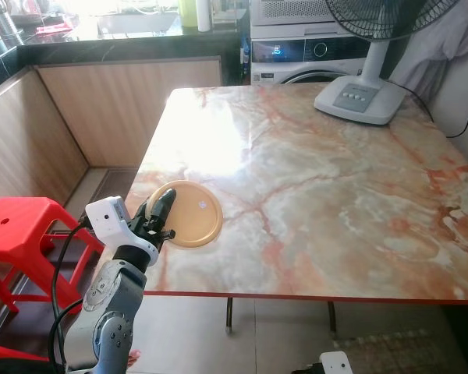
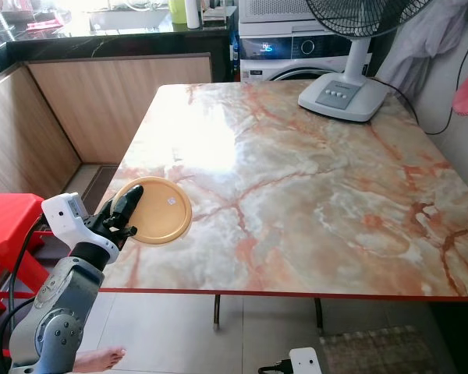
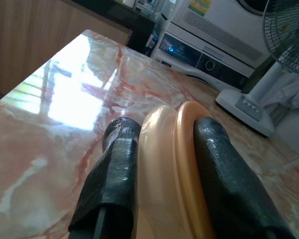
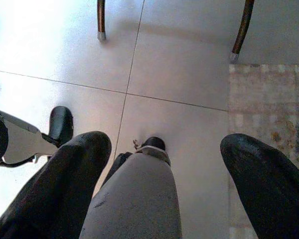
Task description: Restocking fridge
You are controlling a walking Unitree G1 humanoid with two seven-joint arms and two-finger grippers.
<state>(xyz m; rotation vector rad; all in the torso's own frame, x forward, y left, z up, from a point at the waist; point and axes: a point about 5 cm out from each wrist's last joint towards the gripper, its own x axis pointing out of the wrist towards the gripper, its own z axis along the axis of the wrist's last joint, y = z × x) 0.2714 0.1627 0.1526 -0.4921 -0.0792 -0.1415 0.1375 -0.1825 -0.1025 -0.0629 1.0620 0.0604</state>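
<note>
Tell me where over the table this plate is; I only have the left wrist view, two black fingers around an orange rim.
Observer: The orange plate is held above the marble table's near-left corner, by the edge closest to the robot, with the left claw clamped on the plate's left rim.
Operator: Report what stands beside that corner.
Observer: A red plastic stool stands on the floor to the left of the table.
Operator: Give me the right claw.
Observer: The right claw hangs open over the tiled floor, near a patterned rug.
</note>
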